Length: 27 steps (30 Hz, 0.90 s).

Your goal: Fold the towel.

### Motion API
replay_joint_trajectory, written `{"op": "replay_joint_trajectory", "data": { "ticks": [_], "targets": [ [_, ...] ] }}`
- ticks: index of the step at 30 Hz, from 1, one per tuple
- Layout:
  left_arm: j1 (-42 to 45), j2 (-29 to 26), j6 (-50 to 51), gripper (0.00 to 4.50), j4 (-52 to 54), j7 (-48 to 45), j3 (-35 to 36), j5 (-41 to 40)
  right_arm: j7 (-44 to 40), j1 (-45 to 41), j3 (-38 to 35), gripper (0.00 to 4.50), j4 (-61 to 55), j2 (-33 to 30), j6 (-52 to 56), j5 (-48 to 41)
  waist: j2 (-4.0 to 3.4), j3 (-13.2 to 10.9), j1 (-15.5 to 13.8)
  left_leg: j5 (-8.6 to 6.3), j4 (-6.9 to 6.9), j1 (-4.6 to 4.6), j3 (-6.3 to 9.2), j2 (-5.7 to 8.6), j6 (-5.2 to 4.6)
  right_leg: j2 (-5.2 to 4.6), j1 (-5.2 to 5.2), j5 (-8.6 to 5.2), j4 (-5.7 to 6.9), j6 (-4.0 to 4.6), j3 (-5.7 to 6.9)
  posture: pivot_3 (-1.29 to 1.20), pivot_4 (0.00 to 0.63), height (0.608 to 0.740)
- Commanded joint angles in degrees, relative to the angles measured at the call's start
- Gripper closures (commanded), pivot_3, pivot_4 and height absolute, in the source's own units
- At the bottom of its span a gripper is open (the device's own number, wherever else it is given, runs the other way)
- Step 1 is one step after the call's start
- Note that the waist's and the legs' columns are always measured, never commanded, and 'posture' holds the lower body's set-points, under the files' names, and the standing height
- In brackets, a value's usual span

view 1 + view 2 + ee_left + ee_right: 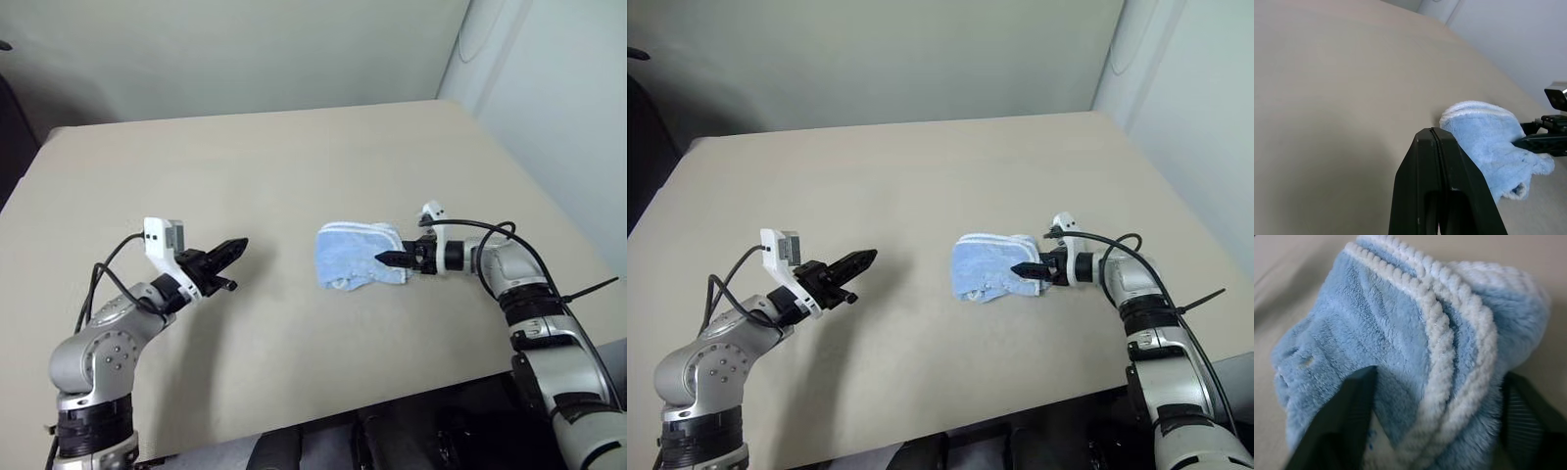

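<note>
The light blue towel [348,253] lies folded into a small thick bundle on the table, right of centre, its white edging [1437,328] stacked in layers. My right gripper [384,258] reaches in from the right at table level. Its jaws stand open, one finger [1347,426] on each side of the bundle's right end. My left gripper [235,247] hovers above the table well to the left of the towel, shut and empty, pointing toward it. In the left wrist view the shut fingers [1434,147] stand in front of the towel [1484,137], with the right gripper [1542,142] at its far side.
The beige table [294,157] stretches bare around the towel. Its right edge runs close beside my right arm, and a pale wall stands behind the far edge. Black cables loop at both wrists.
</note>
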<state>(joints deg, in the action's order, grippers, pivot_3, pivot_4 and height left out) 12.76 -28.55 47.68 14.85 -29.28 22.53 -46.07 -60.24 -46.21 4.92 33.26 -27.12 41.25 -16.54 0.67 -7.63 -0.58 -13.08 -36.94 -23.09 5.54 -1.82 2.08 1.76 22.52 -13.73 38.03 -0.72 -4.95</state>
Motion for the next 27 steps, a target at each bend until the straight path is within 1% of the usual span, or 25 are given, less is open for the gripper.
{"op": "replay_joint_trajectory", "data": {
  "ticks": [1,2,6,7,8,11,14,15,18,20,21,24,27],
  "targets": [
    [1.4,-0.6,-0.2,4.5,1.2,0.2,0.0,-1.3,-0.6,0.0,-2.4,2.32,-3.1,-0.2,2.2,-2.5,0.0,0.0,0.0,0.01,0.0,0.0,0.0,0.0,0.02,0.0,0.0,-0.01,-0.01,0.01,0.0,0.0,0.15,0.74],
    [1.6,-0.5,-0.1,4.5,1.1,0.2,-0.2,-1.2,-0.3,0.2,-3.3,2.72,-3.5,-0.5,3.0,-3.1,0.0,0.0,0.0,0.01,0.01,-0.01,0.0,0.0,0.03,0.0,0.0,-0.01,-0.01,0.01,0.0,0.0,0.15,0.74],
    [2.3,-0.3,-0.1,4.5,0.9,0.5,-0.8,-1.3,1.0,0.8,-7.0,4.08,-4.9,-1.5,5.4,-5.3,0.0,0.0,-0.1,0.01,0.0,-0.02,0.0,0.0,0.04,0.0,-0.01,-0.01,-0.01,0.02,0.0,0.0,0.15,0.74],
    [2.4,-0.2,-0.2,4.5,0.8,0.5,-0.9,-1.4,1.4,0.9,-8.3,4.38,-5.1,-1.9,6.0,-5.9,0.0,0.0,-0.1,0.01,0.0,-0.02,0.0,0.0,0.04,0.0,-0.01,-0.01,-0.01,0.02,0.01,0.0,0.15,0.74],
    [2.5,-0.1,-0.3,4.5,0.7,0.5,-1.1,-1.4,2.3,1.1,-10.3,4.47,-5.7,-2.6,7.0,-6.9,0.0,0.0,-0.2,0.02,-0.01,-0.02,0.0,0.01,0.04,0.0,-0.01,-0.01,-0.01,0.02,0.01,0.0,0.15,0.74],
    [2.5,0.2,-0.4,4.5,0.6,0.4,-1.6,-1.3,6.0,1.3,-16.3,4.47,-7.0,-5.2,10.0,-9.3,0.0,0.0,-0.3,0.04,-0.03,-0.03,0.0,0.01,0.08,0.0,-0.02,-0.01,-0.01,0.02,0.01,0.0,0.15,0.74],
    [2.4,0.6,-0.5,4.5,0.5,0.3,-1.9,-1.3,10.1,0.7,-21.9,4.47,-5.7,-7.6,11.7,-11.1,0.0,0.0,-0.5,0.06,-0.02,-0.04,0.0,0.02,0.11,-0.01,-0.02,-0.01,-0.01,0.01,0.0,0.0,0.15,0.74],
    [2.5,0.8,-0.6,4.5,0.2,0.2,-2.2,-1.3,13.0,-0.1,-24.7,4.47,-3.5,-8.8,11.6,-11.2,0.0,0.0,-0.4,0.06,-0.02,-0.03,0.0,0.01,0.11,0.0,-0.02,-0.01,-0.01,0.02,0.0,0.0,0.15,0.74],
    [3.0,1.7,-1.0,4.5,-1.0,-0.2,-3.7,-0.8,25.7,-4.3,-33.6,4.47,6.7,-12.0,9.3,-11.2,-0.02,0.0,-0.4,0.04,0.0,-0.01,-0.01,0.01,0.06,0.0,-0.01,-0.01,0.01,0.0,-0.03,0.0,0.15,0.74],
    [3.6,2.2,-1.3,4.5,-1.7,-0.5,-4.7,-0.5,34.7,-6.6,-38.2,4.47,13.6,-13.3,5.5,-11.0,-0.02,0.0,-0.5,0.0,0.0,0.0,0.0,0.01,0.0,-0.01,0.0,0.01,0.02,-0.03,-0.06,0.0,0.15,0.74],
    [4.0,2.5,-1.4,4.5,-2.1,-0.7,-5.1,-0.3,37.9,-7.5,-40.3,4.47,16.9,-13.8,4.3,-11.6,-0.02,0.0,-0.5,-0.01,0.0,0.01,0.0,0.0,-0.03,-0.01,-0.01,0.01,0.02,-0.03,-0.05,0.0,0.15,0.74],
    [5.7,3.3,-1.8,4.5,-3.5,-1.1,-6.6,0.2,44.0,-8.2,-43.6,4.47,23.6,-14.5,0.7,-12.0,-0.01,0.0,-0.6,-0.05,0.05,0.02,0.02,-0.01,-0.08,-0.01,-0.01,0.02,0.02,-0.04,-0.05,0.0,0.15,0.74],
    [6.7,4.0,-2.0,4.5,-4.3,-1.3,-7.7,0.6,45.9,-7.4,-42.1,4.47,26.3,-14.0,-0.6,-10.2,-0.05,0.0,-0.4,-0.06,0.12,0.03,0.0,-0.02,-0.1,-0.01,0.03,0.02,0.02,-0.05,-0.07,0.0,0.15,0.74]
  ]
}}
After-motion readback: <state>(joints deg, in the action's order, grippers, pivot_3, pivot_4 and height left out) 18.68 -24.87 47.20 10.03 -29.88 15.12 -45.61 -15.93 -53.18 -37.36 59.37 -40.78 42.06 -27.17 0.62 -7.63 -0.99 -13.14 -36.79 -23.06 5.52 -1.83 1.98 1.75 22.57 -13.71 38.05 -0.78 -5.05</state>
